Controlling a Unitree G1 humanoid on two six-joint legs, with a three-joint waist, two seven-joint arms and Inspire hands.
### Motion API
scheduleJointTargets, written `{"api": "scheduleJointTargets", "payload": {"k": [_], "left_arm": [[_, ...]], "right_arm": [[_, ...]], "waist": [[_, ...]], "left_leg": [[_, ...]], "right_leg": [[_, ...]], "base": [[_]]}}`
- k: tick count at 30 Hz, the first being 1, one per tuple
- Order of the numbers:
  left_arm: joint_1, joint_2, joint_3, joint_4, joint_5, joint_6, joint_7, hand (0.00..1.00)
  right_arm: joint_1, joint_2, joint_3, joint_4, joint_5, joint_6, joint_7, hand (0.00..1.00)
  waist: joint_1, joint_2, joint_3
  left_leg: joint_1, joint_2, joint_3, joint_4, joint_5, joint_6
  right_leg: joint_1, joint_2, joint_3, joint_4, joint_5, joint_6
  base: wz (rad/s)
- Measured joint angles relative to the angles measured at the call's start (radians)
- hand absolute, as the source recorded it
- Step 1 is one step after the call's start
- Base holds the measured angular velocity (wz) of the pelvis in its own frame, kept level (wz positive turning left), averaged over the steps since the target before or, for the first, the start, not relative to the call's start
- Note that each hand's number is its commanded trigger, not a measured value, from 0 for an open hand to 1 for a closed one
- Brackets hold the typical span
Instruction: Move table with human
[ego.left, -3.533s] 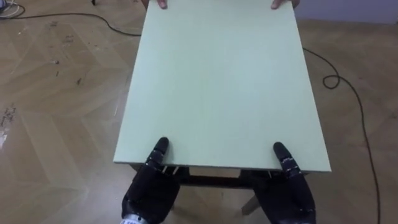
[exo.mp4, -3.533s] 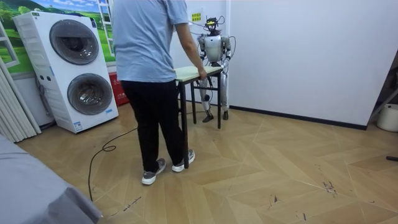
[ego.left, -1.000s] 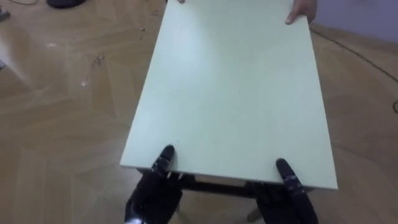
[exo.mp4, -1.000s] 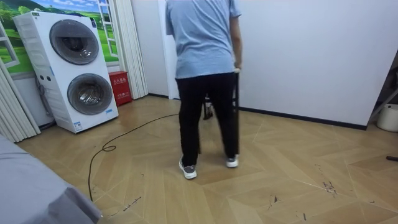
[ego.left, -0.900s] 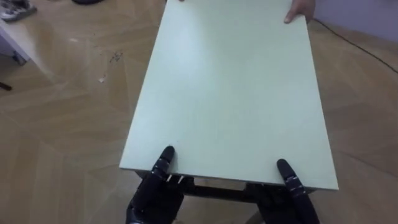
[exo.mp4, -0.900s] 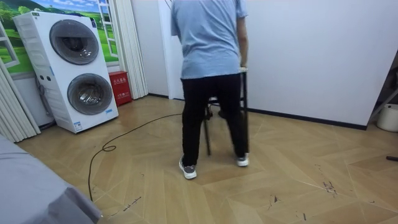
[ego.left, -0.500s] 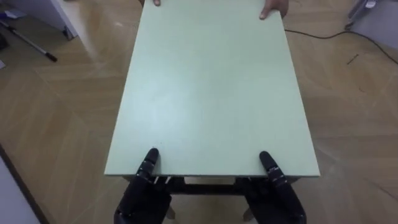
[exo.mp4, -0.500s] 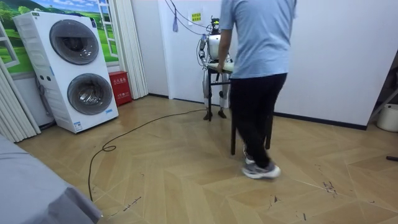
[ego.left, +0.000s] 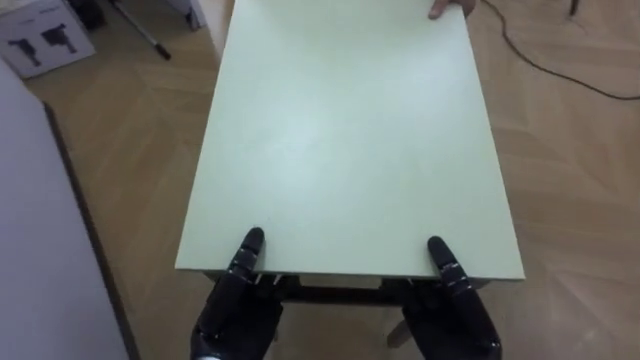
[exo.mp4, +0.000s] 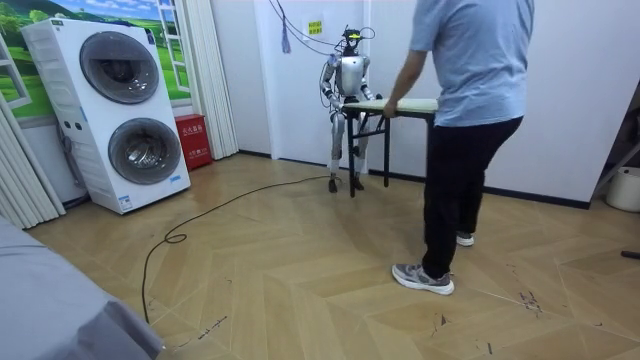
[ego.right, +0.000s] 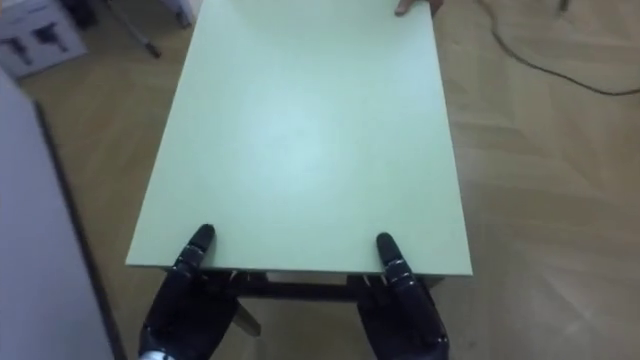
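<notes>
The pale green rectangular table (ego.left: 345, 150) with a dark frame is off the wooden parquet floor (ego.left: 570, 200), carried level between the robot and a person (exo.mp4: 465, 130).

Robot end: the robot stands at the end of the table on the room view's left, close to the white wall (exo.mp4: 560, 80).
- Left hand (ego.left: 235, 310): at the left corner of the tabletop's near edge. The thumb lies on top of the tabletop and the rest of the hand is under the edge, so the edge is clamped between them.
- Right hand (ego.left: 450, 320): at the right corner of the near edge, in the same clamping hold, thumb on top and the rest beneath.

Far end: the person stands at the opposite end, on the room view's right, facing the robot. The person's hand (ego.left: 448, 8) rests at the right corner of the tabletop's far edge.

Surroundings: a white cardboard box (ego.left: 45, 40) lies on the floor beyond the far left corner of the table. Two stacked white washing machines (exo.mp4: 120, 110) stand at the room view's left, well apart from the table.
</notes>
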Motion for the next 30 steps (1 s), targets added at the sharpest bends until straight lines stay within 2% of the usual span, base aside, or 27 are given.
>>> {"api": "scheduleJointTargets", "payload": {"k": [5,8,11,14,16,17,18,19,20,21,22,23,24,25,26,27,28,29,30], "left_arm": [[0.009,0.001,0.003,0.000,-0.007,-0.002,0.000,1.00],[0.008,0.001,0.012,0.000,-0.020,-0.003,0.005,1.00],[0.005,0.001,0.012,0.006,-0.021,-0.007,0.009,1.00],[0.003,-0.003,0.010,0.009,-0.017,-0.006,0.012,1.00],[-0.009,-0.002,0.006,0.010,-0.017,-0.005,0.013,1.00],[-0.030,-0.001,0.002,0.012,-0.018,0.000,0.017,1.00],[-0.050,-0.002,-0.002,0.014,-0.017,0.006,0.021,1.00],[-0.058,-0.002,-0.003,0.016,-0.011,0.010,0.021,1.00],[-0.068,-0.005,-0.005,0.018,-0.006,0.018,0.021,1.00],[-0.071,-0.004,-0.004,0.018,-0.003,0.022,0.022,1.00],[-0.069,-0.003,0.001,0.018,-0.002,0.022,0.024,1.00],[-0.067,-0.003,0.006,0.018,-0.001,0.022,0.024,1.00],[-0.062,-0.007,0.014,0.020,0.001,0.022,0.024,1.00],[-0.051,-0.008,0.018,0.019,0.001,0.021,0.024,1.00],[-0.025,-0.011,0.026,0.019,-0.002,0.016,0.020,1.00],[-0.012,-0.015,0.030,0.019,-0.006,0.016,0.021,1.00],[-0.015,-0.014,0.037,0.019,-0.002,0.016,0.026,1.00],[-0.021,-0.015,0.037,0.019,0.001,0.016,0.032,1.00],[-0.030,-0.020,0.035,0.019,0.007,0.016,0.046,1.00]], "right_arm": [[-0.006,-0.009,0.015,0.000,0.009,-0.001,-0.007,1.00],[-0.020,-0.011,0.032,0.000,0.010,-0.006,-0.016,1.00],[-0.020,-0.010,0.044,0.000,0.008,-0.025,-0.016,1.00],[-0.017,-0.012,0.044,0.006,-0.002,-0.038,-0.007,1.00],[-0.013,-0.012,0.037,0.006,0.004,-0.039,0.006,1.00],[-0.013,-0.012,0.026,0.006,0.007,-0.039,0.018,1.00],[-0.015,-0.012,0.012,0.005,0.006,-0.039,0.026,1.00],[-0.017,-0.012,0.004,0.005,0.005,-0.039,0.031,1.00],[-0.020,-0.011,-0.008,0.009,-0.001,-0.038,0.036,1.00],[-0.023,-0.002,-0.014,0.017,-0.003,-0.038,0.040,1.00],[-0.021,0.004,-0.015,0.018,-0.009,-0.035,0.040,1.00],[-0.023,0.007,-0.015,0.017,-0.013,-0.030,0.040,1.00],[-0.025,0.016,-0.020,0.017,-0.031,-0.022,0.038,1.00],[-0.024,0.019,-0.021,0.017,-0.042,-0.016,0.034,1.00],[-0.023,0.024,-0.019,0.017,-0.051,-0.002,0.022,1.00],[-0.024,0.025,-0.016,0.017,-0.056,0.007,0.012,1.00],[-0.024,0.026,-0.015,0.017,-0.062,0.016,0.007,1.00],[-0.024,0.029,-0.016,0.017,-0.064,0.016,0.005,1.00],[-0.028,0.031,-0.018,0.017,-0.062,0.016,-0.002,1.00]], "waist": [[0.046,-0.004,-0.0005],[0.049,-0.004,-0.0004],[0.048,-0.007,-0.0007],[0.043,-0.006,-0.0006],[0.034,-0.004,-0.0007],[0.015,-0.003,-0.0008],[0.007,-0.003,-0.0014],[0.000,-0.003,-0.0013],[-0.025,0.006,-0.0021],[-0.033,0.010,-0.0013],[-0.031,0.008,-0.0030],[-0.025,0.003,-0.0052],[-0.016,-0.008,-0.0022],[-0.010,-0.007,-0.0030],[-0.001,0.003,-0.0040],[0.003,0.020,-0.0031],[0.003,0.020,-0.0031],[-0.001,0.019,-0.0029],[-0.004,0.022,-0.0017]], "left_leg": [[-0.009,-0.008,-0.038,0.015,0.001,-0.003],[-0.015,-0.014,-0.066,0.020,0.002,-0.005],[-0.033,-0.029,-0.108,0.036,0.006,-0.011],[-0.053,-0.043,-0.168,0.044,0.016,-0.024],[-0.062,-0.057,-0.221,0.023,0.043,-0.036],[-0.063,-0.068,-0.260,-0.014,0.083,-0.044],[-0.065,-0.069,-0.242,-0.068,0.127,-0.045],[-0.067,-0.060,-0.182,-0.095,0.149,-0.036],[-0.077,-0.026,0.021,-0.130,0.179,-0.001],[-0.083,0.012,0.203,-0.140,0.187,0.011],[-0.079,0.022,0.237,-0.149,0.177,-0.006],[-0.080,0.020,0.235,-0.154,0.181,-0.027],[-0.090,0.031,0.267,-0.101,0.139,-0.074],[-0.092,0.056,0.306,-0.027,0.094,-0.051],[-0.082,0.103,0.339,0.083,0.003,-0.029],[-0.085,0.124,0.342,0.125,-0.039,-0.019],[-0.080,0.120,0.333,0.117,-0.050,0.004],[-0.079,0.114,0.324,0.110,-0.049,0.011],[-0.075,0.106,0.304,0.092,-0.042,0.018]], "right_leg": [[0.030,0.013,0.001,-0.038,0.005,-0.001],[0.047,0.024,0.000,-0.056,0.012,-0.004],[0.057,0.034,0.000,-0.066,0.013,-0.006],[0.057,0.041,-0.030,-0.067,0.013,-0.008],[0.055,0.044,-0.062,-0.068,0.011,-0.022],[0.056,0.045,-0.073,-0.077,0.014,-0.029],[0.058,0.045,-0.077,-0.098,0.016,-0.032],[0.064,0.045,-0.090,-0.111,0.016,-0.032],[0.078,0.052,-0.132,-0.123,0.010,-0.035],[0.085,0.061,-0.155,-0.119,0.001,-0.043],[0.079,0.068,-0.159,-0.122,-0.008,-0.049],[0.072,0.057,-0.159,-0.122,-0.015,-0.051],[0.072,0.035,-0.193,-0.123,-0.026,-0.051],[0.076,0.033,-0.204,-0.121,-0.026,-0.050],[0.091,0.036,-0.239,-0.114,-0.028,-0.044],[0.099,0.047,-0.249,-0.076,-0.035,-0.040],[0.097,0.046,-0.249,-0.043,-0.053,-0.033],[0.084,0.044,-0.248,-0.021,-0.057,-0.031],[0.050,0.031,-0.223,0.047,-0.060,-0.027]], "base": [[0.30],[0.28],[0.40],[0.53],[0.84],[1.26],[1.32],[1.30],[1.19],[1.14],[0.58],[0.23],[0.00],[-0.14],[-0.15],[0.11],[0.34],[0.52],[0.35]]}}
